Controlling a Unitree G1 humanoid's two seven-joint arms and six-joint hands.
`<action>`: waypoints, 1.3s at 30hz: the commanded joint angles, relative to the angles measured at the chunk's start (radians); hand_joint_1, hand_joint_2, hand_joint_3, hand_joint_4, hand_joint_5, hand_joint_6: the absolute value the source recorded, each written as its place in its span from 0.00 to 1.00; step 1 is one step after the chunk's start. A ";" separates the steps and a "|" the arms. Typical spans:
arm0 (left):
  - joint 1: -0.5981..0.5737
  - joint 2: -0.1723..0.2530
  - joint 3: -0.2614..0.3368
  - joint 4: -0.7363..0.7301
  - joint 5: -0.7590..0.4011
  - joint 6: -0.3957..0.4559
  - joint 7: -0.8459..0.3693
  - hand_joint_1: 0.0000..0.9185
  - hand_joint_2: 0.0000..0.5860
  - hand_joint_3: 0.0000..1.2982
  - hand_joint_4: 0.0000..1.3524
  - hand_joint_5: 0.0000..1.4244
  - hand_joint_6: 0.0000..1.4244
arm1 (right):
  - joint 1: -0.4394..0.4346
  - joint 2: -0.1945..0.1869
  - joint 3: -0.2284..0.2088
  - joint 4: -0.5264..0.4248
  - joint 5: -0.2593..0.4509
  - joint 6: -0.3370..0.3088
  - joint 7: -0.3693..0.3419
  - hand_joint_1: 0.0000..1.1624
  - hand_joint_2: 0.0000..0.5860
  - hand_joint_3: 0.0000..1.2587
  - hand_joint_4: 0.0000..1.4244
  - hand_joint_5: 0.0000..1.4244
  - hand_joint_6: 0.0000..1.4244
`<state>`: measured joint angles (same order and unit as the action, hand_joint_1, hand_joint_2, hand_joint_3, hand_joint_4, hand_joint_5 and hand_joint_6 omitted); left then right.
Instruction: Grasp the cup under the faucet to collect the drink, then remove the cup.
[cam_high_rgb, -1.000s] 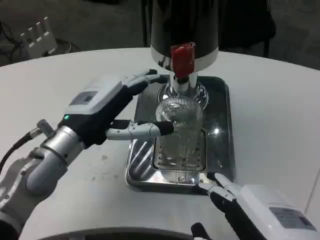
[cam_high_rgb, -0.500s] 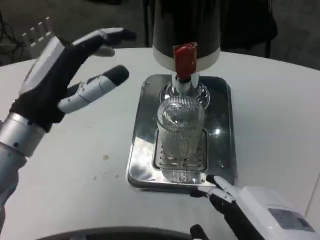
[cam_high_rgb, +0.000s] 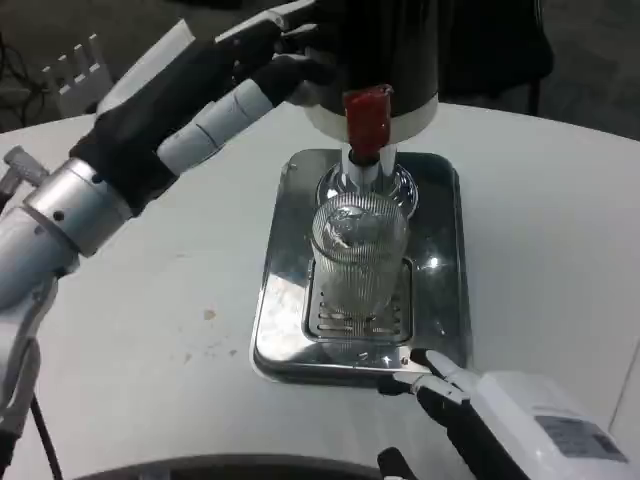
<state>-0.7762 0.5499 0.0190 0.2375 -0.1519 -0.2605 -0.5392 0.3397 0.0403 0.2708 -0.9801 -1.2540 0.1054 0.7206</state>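
cup on tray grate, seemingly right under faucet, dispenser behind

The left robot hand is showing a white back plate, a black palm section, and white fingers ending in black tips, mounted on a ribbed silver forearm with a thin black cable trailing below it. The right robot hand is displaying a white housing bearing a small grey label, over black finger segments.

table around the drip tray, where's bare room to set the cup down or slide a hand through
Bare white table lies left of the metal tray, below the raised left hand, and also right of the tray up to the table edge. Crowded: the tray's middle, with the ribbed cup under the red tap, and its near rim, where the right hand sits.
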 joint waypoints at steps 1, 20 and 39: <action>-0.052 -0.022 -0.020 0.030 0.003 0.037 -0.053 0.00 0.13 0.13 0.11 0.19 0.23 | 0.004 0.004 -0.003 -0.005 0.006 0.003 -0.001 0.36 0.88 0.18 0.04 0.07 0.07; -0.186 -0.092 -0.097 0.209 0.093 0.023 -0.127 0.00 0.15 0.14 0.11 0.19 0.23 | 0.009 0.008 -0.001 -0.004 0.006 0.007 -0.007 0.36 0.88 0.18 0.04 0.07 0.07; -0.226 -0.063 -0.193 0.388 0.274 -0.170 -0.133 0.00 0.13 0.13 0.09 0.16 0.23 | -0.001 0.008 0.001 -0.004 0.013 0.021 0.010 0.36 0.88 0.18 0.05 0.07 0.07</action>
<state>-1.0250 0.4696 -0.1380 0.5848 0.0565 -0.4361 -0.6575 0.3398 0.0420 0.2710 -0.9807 -1.2516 0.1225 0.7230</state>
